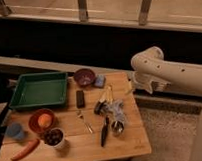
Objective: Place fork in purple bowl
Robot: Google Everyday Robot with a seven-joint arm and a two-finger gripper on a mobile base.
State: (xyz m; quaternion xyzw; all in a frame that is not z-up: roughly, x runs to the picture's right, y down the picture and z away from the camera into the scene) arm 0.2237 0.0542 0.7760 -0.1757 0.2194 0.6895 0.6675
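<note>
The fork (85, 121) is lying flat on the bare wood near the middle of the table (77, 148), its length running roughly from the far edge toward the near one, with nothing touching it. The purple bowl (84, 76) is sitting at the far edge, well apart from the fork, with a blue sponge (99, 81) just beside it on the right and a green tray (38, 74) filling the far left corner. A small black block (80, 98) is resting between bowl and fork. The gripper (137, 87) is hanging at the end of the white arm (169, 72) just off the far right corner, its fingers spread and pinching nothing (it is nowhere near the fork). Right of the fork, a black-handled utensil (104, 132), a metal cup (117, 127) and some yellow-handled utensils (107, 97) are lying close together. Toward the near left corner an orange-red bowl (33, 126) is holding an orange fruit (44, 120), with a white cup (56, 141) just beside it.
</note>
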